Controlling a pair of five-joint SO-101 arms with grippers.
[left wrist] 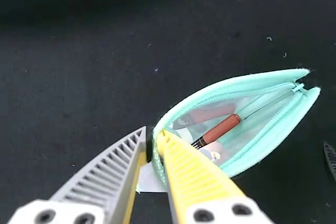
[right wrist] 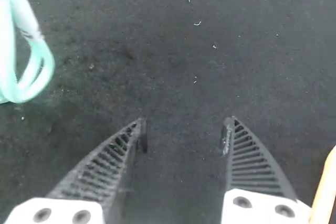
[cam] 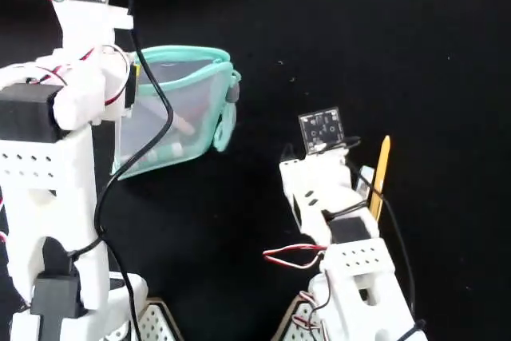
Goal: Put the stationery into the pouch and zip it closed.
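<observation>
One brown pen [left wrist: 220, 128] we see inside the unzipped mint fabric pouch [left wrist: 236, 84], rim pinched by left gripper [left wrist: 154, 135]; right gripper [right wrist: 184, 124] gapes empty

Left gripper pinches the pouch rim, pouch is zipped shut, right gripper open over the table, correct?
No: the pouch is unzipped and gaping, a brown pen inside, as the left wrist view shows. The left gripper does pinch its rim; the right gripper is open over the table.

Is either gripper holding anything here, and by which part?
The left gripper pinches the pouch by the rim at one end of its open mouth. The right gripper is open and holds nothing.
</observation>
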